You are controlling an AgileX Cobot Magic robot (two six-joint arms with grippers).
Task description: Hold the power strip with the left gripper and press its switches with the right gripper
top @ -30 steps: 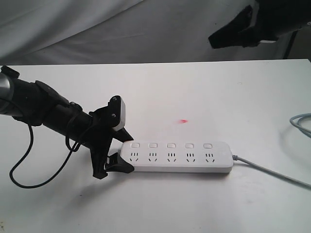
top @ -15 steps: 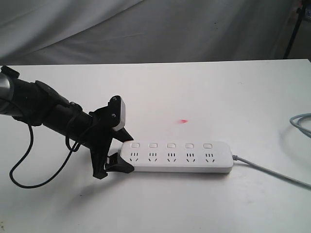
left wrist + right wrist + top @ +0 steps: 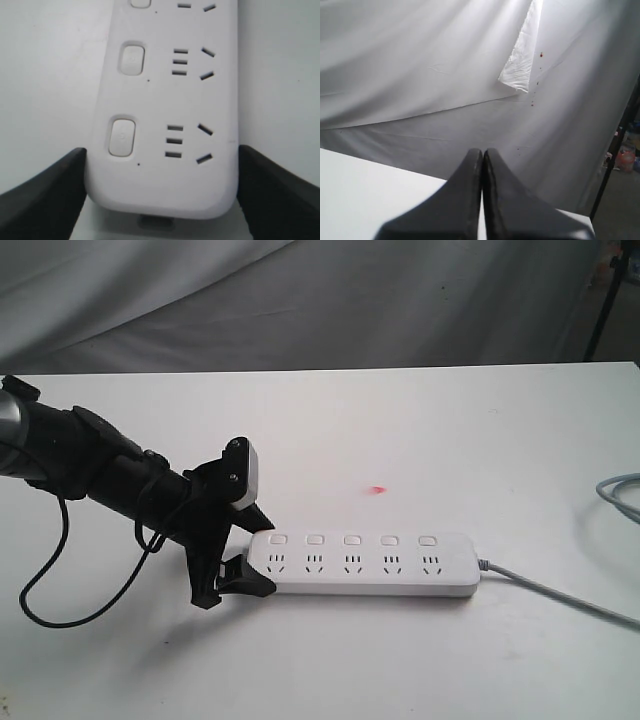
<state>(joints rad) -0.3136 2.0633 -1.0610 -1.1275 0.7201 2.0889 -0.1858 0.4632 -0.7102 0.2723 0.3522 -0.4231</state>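
The power strip (image 3: 365, 562) lies flat on the white tabletop (image 3: 450, 440), near the front and about in the middle. Its long side runs from left to right. Its grey cord (image 3: 560, 595) runs off to the right.

The strip looks like hard, smooth plastic. It is stiff and will not bend. It is probably light, so it could slide on the tabletop when someone pushes on it. The best place to hold it is by its two long sides at one end, away from the switches (image 3: 352, 539) and the holes.

That is just where the left gripper (image 3: 262, 558) is. It comes in low from the left and pinches the strip's left end. In the left wrist view its two black fingers (image 3: 45, 200) touch the far side and the near side of the strip, and the first switch sits just past them.

The right gripper (image 3: 482, 165) is pressed shut with nothing in it. It is not over the strip. Its own camera shows only a white cloth (image 3: 420, 75) and a tabletop edge, so it seems far from the switches. No switch is being pushed yet.
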